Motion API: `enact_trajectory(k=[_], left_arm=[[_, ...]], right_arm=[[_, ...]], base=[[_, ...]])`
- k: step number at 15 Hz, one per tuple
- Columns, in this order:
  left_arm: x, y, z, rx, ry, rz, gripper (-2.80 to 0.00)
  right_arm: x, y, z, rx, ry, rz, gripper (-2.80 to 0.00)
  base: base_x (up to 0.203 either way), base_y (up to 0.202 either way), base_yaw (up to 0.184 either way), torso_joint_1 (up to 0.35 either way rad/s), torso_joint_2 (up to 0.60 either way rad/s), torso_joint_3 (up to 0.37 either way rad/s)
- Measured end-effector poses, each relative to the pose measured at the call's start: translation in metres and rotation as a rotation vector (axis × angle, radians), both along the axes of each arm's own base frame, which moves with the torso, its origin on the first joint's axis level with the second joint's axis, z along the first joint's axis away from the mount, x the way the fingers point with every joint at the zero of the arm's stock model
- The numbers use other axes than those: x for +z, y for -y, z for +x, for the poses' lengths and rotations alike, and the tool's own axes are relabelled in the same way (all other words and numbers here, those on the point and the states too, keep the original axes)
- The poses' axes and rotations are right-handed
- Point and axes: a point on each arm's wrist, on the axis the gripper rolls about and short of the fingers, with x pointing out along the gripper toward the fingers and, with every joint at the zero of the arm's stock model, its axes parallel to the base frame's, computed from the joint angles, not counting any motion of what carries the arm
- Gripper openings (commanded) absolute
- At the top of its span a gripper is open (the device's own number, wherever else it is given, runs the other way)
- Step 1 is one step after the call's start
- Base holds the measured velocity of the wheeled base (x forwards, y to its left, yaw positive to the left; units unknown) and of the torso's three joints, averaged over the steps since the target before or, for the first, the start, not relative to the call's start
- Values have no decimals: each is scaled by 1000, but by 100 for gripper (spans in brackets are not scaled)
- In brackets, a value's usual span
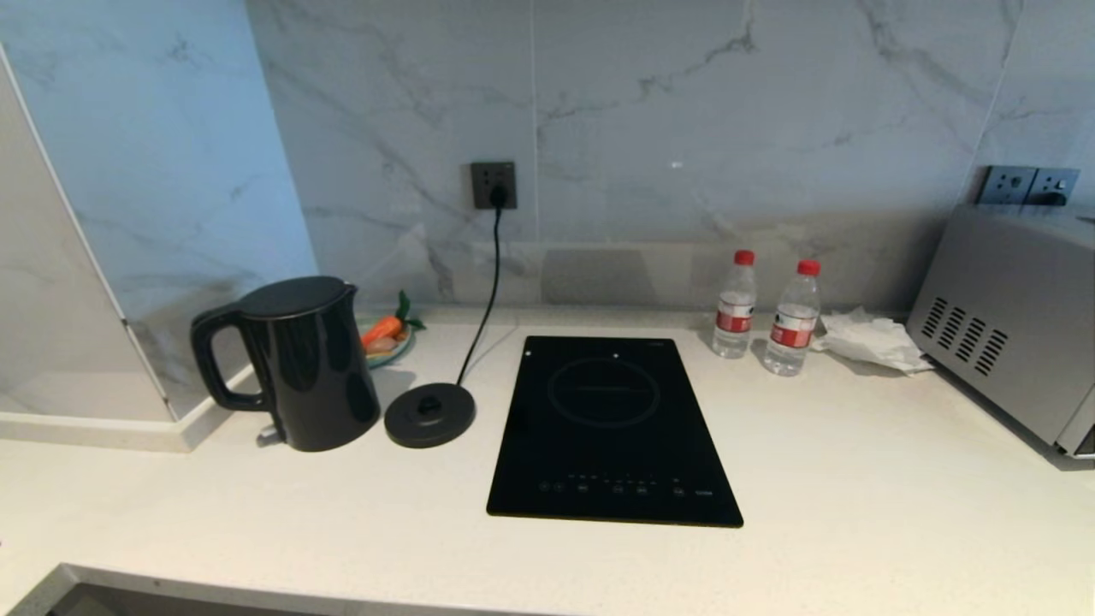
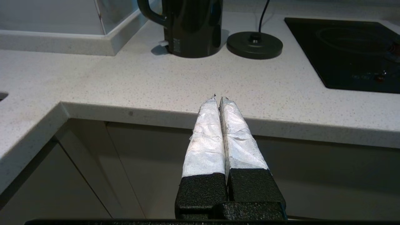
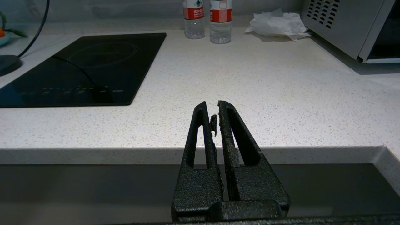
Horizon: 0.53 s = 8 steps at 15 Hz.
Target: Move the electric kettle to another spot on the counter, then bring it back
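The glossy black electric kettle (image 1: 295,364) stands upright on the off-white speckled counter (image 1: 855,479) at the left, its loop handle pointing left, just beside its round black corded base disc (image 1: 429,414) and not on it. The left wrist view also shows the kettle (image 2: 192,28) past the counter (image 2: 156,81). My left gripper (image 2: 217,98), with white-wrapped fingers, is shut and empty, hanging in front of the counter's front edge, well short of the kettle. My right gripper (image 3: 212,107) is shut and empty in front of the counter edge (image 3: 312,154), further right. Neither arm shows in the head view.
A black glass cooktop (image 1: 609,428) is set into the counter's middle. Two water bottles (image 1: 734,305) (image 1: 793,318), crumpled tissue (image 1: 871,340) and a grey microwave (image 1: 1009,325) are at the back right. A small dish with a carrot (image 1: 387,335) sits behind the kettle. The base's cord runs to a wall socket (image 1: 494,185).
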Motion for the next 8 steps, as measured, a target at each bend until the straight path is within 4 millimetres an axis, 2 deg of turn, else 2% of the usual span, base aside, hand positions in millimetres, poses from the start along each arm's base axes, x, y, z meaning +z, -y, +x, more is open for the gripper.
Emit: enact_trajectory(k=[3, 8], left_arm=[[0, 0, 0, -1, 0, 1, -280], [0, 0, 0, -3, -1, 3, -280]], right_arm=[[0, 0, 0, 1, 0, 0, -280], [0, 0, 0, 2, 1, 1, -280]], base=[[0, 0, 0, -155, 440, 280], [0, 0, 0, -171, 541, 362]])
